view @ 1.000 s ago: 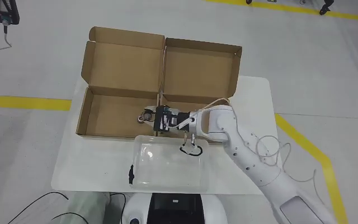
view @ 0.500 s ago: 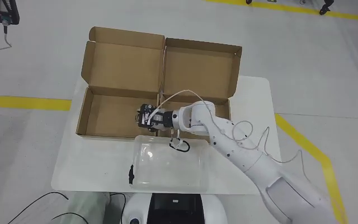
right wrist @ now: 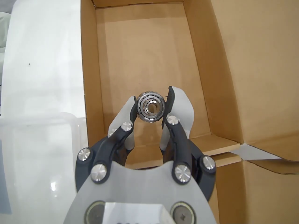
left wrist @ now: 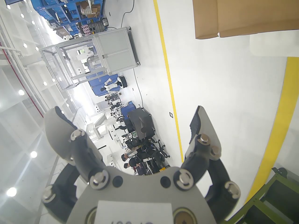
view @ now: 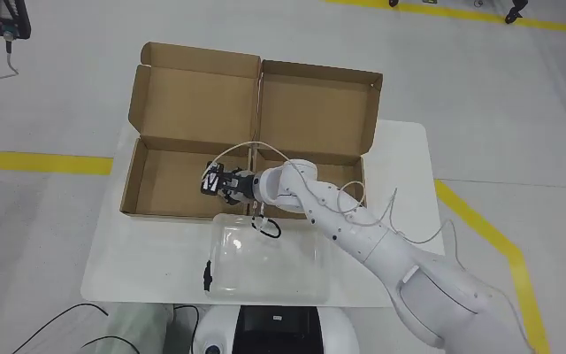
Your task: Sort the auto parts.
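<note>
Top view: a white robot arm, the right one, reaches leftward across a white table (view: 398, 159) so that the right gripper (view: 212, 180) hangs over the open brown cardboard box on the left (view: 164, 186), right of that box's middle. A second open brown cardboard box (view: 318, 106) stands touching it on the right. A clear plastic container (view: 265, 261) lies just near of both boxes.

Right wrist view: the right gripper (right wrist: 151, 96) has its jaws closed part-way on a small silver metal roller bearing (right wrist: 150, 108), one pad on each side of the outer ring, with the bore facing the camera. The bearing sits above the bare floor of the left box (right wrist: 144, 47); it does not touch that floor.

Left wrist view: the left gripper (left wrist: 127, 115) points out toward the room, its jaws spread wide with nothing between them.
</note>
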Motion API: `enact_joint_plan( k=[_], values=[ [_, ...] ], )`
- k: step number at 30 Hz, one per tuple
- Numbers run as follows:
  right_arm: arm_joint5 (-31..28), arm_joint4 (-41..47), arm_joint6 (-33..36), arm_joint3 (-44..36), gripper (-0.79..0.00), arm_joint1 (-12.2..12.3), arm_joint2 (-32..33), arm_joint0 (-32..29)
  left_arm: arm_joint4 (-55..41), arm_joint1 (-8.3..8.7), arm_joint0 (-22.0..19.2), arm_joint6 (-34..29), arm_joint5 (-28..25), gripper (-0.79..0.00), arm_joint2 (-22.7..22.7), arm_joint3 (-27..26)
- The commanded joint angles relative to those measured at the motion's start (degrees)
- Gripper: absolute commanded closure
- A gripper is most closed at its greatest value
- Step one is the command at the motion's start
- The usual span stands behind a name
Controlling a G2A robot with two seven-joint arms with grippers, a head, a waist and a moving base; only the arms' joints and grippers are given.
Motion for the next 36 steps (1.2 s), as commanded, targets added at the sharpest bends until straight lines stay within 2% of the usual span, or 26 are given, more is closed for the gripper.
enact_joint_plan(
  k=[1,4,13,19,24,26,28,36],
  values=[
    [0.6,0.3,-0.2,1.9,0.000,-0.8,-0.3,0.2,0.0,0.00,0.0,0.0,0.0,-0.785,0.0,0.0],
    [1.2,0.5,-0.4,4.6,-0.062,-2.0,-0.8,0.7,0.0,0.00,0.0,0.0,0.0,-0.785,0.0,0.0],
    [0.7,0.8,-2.4,10.6,-0.508,-4.6,-1.0,2.0,0.0,0.00,0.0,0.0,0.0,-0.785,0.0,0.0],
    [-0.3,0.1,-5.3,11.0,-0.533,-5.1,0.1,2.8,0.0,0.00,0.0,0.0,0.0,-0.785,0.0,0.0],
    [-2.9,-1.4,-10.5,8.6,-0.570,-3.9,2.3,2.6,0.0,0.00,0.0,0.0,0.0,-0.785,0.0,0.0],
    [-4.4,-2.3,-11.9,7.0,-0.640,-3.0,3.4,2.2,0.0,0.00,0.0,0.0,0.0,-0.785,0.0,0.0],
    [-5.9,-3.3,-12.9,5.1,-0.782,-2.1,4.6,1.6,0.0,0.00,0.0,0.0,0.0,-0.785,0.0,0.0],
    [-8.2,-7.1,-14.2,-3.5,-0.785,2.0,10.4,-3.2,0.0,0.00,0.0,0.0,0.0,-0.785,0.0,0.0]
  ],
)
